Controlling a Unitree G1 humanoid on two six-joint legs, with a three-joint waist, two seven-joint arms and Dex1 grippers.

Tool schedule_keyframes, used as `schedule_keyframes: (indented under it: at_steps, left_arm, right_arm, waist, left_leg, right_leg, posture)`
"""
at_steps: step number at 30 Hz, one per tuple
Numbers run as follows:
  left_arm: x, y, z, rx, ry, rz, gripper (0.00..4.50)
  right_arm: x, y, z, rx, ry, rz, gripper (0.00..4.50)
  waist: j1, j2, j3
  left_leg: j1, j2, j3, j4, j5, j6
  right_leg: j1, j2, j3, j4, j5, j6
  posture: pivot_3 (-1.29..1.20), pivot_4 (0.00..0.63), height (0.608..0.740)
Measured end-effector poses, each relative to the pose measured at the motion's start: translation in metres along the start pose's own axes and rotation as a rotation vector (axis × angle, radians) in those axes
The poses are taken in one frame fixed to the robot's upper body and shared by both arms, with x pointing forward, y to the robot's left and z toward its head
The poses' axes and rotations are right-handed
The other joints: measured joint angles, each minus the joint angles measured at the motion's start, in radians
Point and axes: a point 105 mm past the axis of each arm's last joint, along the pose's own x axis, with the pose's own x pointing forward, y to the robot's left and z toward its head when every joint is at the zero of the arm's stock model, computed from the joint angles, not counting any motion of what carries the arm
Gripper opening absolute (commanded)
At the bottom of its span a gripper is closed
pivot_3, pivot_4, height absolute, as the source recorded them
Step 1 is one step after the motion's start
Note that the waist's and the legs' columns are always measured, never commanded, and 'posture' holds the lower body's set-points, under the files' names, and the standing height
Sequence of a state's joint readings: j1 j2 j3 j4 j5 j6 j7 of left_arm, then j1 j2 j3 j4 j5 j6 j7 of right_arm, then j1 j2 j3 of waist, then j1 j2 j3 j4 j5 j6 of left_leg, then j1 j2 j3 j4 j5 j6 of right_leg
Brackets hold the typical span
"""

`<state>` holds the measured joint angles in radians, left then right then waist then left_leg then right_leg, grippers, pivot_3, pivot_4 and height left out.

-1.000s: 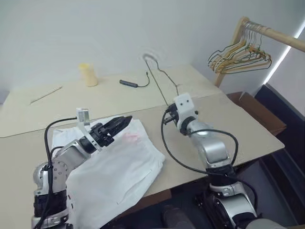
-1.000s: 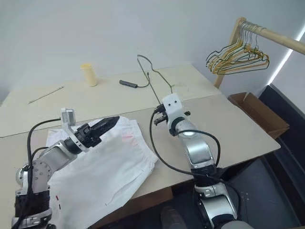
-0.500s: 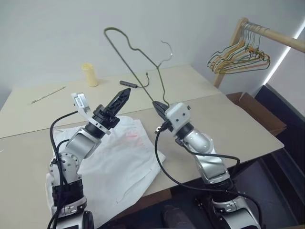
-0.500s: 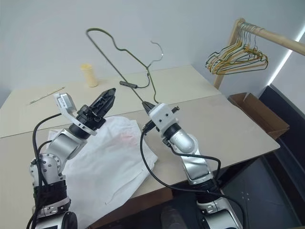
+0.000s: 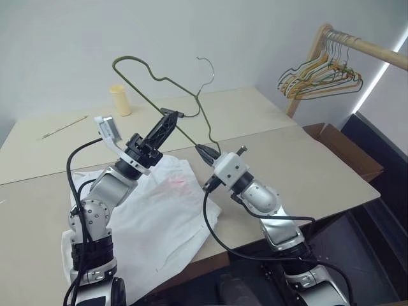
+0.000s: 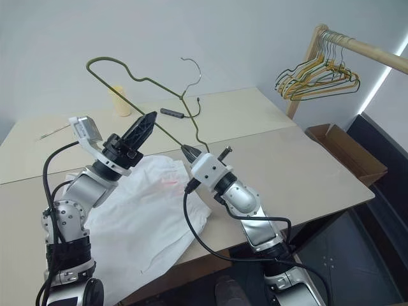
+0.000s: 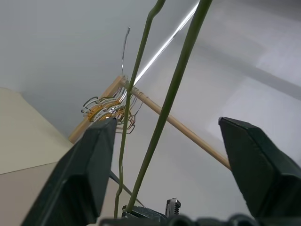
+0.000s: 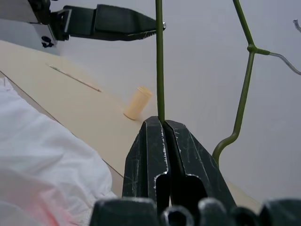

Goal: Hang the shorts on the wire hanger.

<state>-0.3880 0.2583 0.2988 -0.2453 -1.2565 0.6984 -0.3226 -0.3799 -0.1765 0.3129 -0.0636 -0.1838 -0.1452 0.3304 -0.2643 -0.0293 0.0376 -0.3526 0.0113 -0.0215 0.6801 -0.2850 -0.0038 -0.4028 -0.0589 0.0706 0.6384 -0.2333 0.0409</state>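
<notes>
Shorts (image 5: 156, 217) lie spread and rumpled on the tabletop (image 5: 319, 159) in the lower left of the head views, white with a faint pink print near their upper edge, one side spilling over the near edge of the tabletop. Above them, left of centre, my left pincer (image 5: 167, 122) is raised off the cloth and points up and to the right; its two black fingers (image 7: 89, 165) stand apart with the wire hanger's thin rods running between them, and I cannot tell whether either finger touches the wire. At the upper left on the far part of the tabletop I see a thin stick (image 5: 64, 126) and a small pale yellow cup (image 5: 119, 100), and a dark pen-like object with a cord (image 5: 175, 113) lies further right, behind the wire. The wire hanger (image 5: 159, 80) is in the air in the upper middle, tilted, its rounded corner to the upper left and its small hook (image 5: 205, 67) to the right. Just right of centre my right pincer (image 5: 205, 151) is clamped on the wire hanger's lower rod, jaws pressed together around it in the wrist view, holding it clear of the tabletop. At the upper right a wooden rail (image 5: 363, 44) carries a bunch of yellow, green and dark hangers (image 5: 322, 76), well apart from everything else, and a brown cardboard box (image 5: 344, 150) sits below it, beyond the tabletop's right edge.
</notes>
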Motion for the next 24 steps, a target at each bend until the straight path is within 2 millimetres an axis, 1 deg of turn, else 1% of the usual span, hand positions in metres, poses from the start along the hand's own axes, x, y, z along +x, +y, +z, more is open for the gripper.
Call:
schedule_keyframes:
  at_steps: [2, 4, 8, 9, 14, 18, 21, 22, 24]
  left_arm:
    - [0.001, 0.002, -0.002, 0.016, 0.01, 0.013, 1.94]
    - [0.001, 0.004, -0.003, 0.028, 0.015, 0.027, 1.34]
    - [0.001, 0.008, -0.003, 0.041, 0.0, 0.06, 0.03]
    - [0.0, 0.014, -0.002, 0.051, -0.004, 0.093, 0.03]
    - [0.0, 0.019, -0.003, 0.074, -0.007, 0.119, 0.03]
    - [0.001, 0.022, -0.009, 0.133, 0.019, 0.133, 0.0]
    - [0.0, 0.024, -0.014, 0.206, 0.051, 0.134, 0.0]
    - [0.0, 0.023, -0.014, 0.229, 0.055, 0.125, 0.0]
    - [-0.002, 0.024, -0.01, 0.284, 0.061, 0.114, 0.0]
  right_arm:
    - [0.0, 0.003, -0.004, -0.022, 0.014, 0.008, 0.0]
    - [0.0, 0.006, -0.006, -0.039, 0.013, 0.014, 0.0]
    - [0.0, 0.005, -0.005, -0.072, 0.008, -0.008, 0.0]
    - [0.0, 0.005, -0.004, -0.088, 0.004, -0.012, 0.0]
    - [0.001, 0.006, -0.009, -0.137, 0.028, -0.022, 0.0]
    - [0.0, 0.006, -0.013, -0.153, 0.049, -0.012, 1.09]
    - [0.001, 0.005, -0.013, -0.158, 0.05, -0.01, 2.21]
    - [0.001, 0.005, -0.012, -0.158, 0.048, -0.011, 2.48]
    - [0.0, 0.003, -0.01, -0.147, 0.038, -0.004, 3.2]
  waist:
    - [0.001, 0.0, 0.0]
    - [0.0, 0.0, 0.0]
    - [0.0, 0.0, 0.0]
    - [0.0, 0.0, 0.0]
    - [0.002, 0.0, 0.0]
    - [0.002, 0.0, 0.0]
    - [0.001, 0.0, 0.0]
    - [0.0, 0.0, 0.0]
    - [-0.001, 0.0, 0.0]
  left_leg:
    - [0.0, 0.0, 0.0, 0.0, 0.0, 0.0]
    - [0.0, 0.0, 0.0, 0.0, 0.0, 0.0]
    - [0.0, 0.0, 0.0, 0.0, 0.0, 0.0]
    - [0.0, 0.0, 0.0, 0.0, 0.0, 0.0]
    - [0.0, 0.0, 0.0, 0.0, 0.0, 0.0]
    - [0.0, 0.0, 0.0, 0.0, 0.0, 0.0]
    - [0.0, 0.0, 0.0, 0.0, 0.0, 0.0]
    - [0.0, 0.0, 0.0, 0.0, 0.0, 0.0]
    - [0.0, 0.0, 0.0, 0.0, 0.0, 0.0]
  right_leg:
    - [0.0, 0.0, 0.0, 0.0, 0.0, 0.0]
    - [0.0, 0.0, 0.0, 0.0, 0.0, 0.0]
    - [0.0, 0.0, 0.0, 0.0, 0.0, 0.0]
    - [0.0, 0.0, 0.0, 0.0, 0.0, 0.0]
    - [0.0, 0.0, 0.0, 0.0, 0.0, 0.0]
    - [0.0, 0.0, 0.0, 0.0, 0.0, 0.0]
    - [0.0, 0.0, 0.0, 0.0, 0.0, 0.0]
    - [0.0, 0.0, 0.0, 0.0, 0.0, 0.0]
    - [0.0, 0.0, 0.0, 0.001, 0.0, 0.0]
  posture:
    - [-0.22, 0.0, 0.74]
    - [-0.21, 0.0, 0.74]
    - [-0.22, 0.0, 0.74]
    - [-0.21, 0.0, 0.74]
    - [-0.21, 0.0, 0.74]
    - [-0.21, 0.0, 0.74]
    - [-0.21, 0.0, 0.74]
    - [-0.21, 0.0, 0.74]
    - [-0.2, 0.0, 0.74]
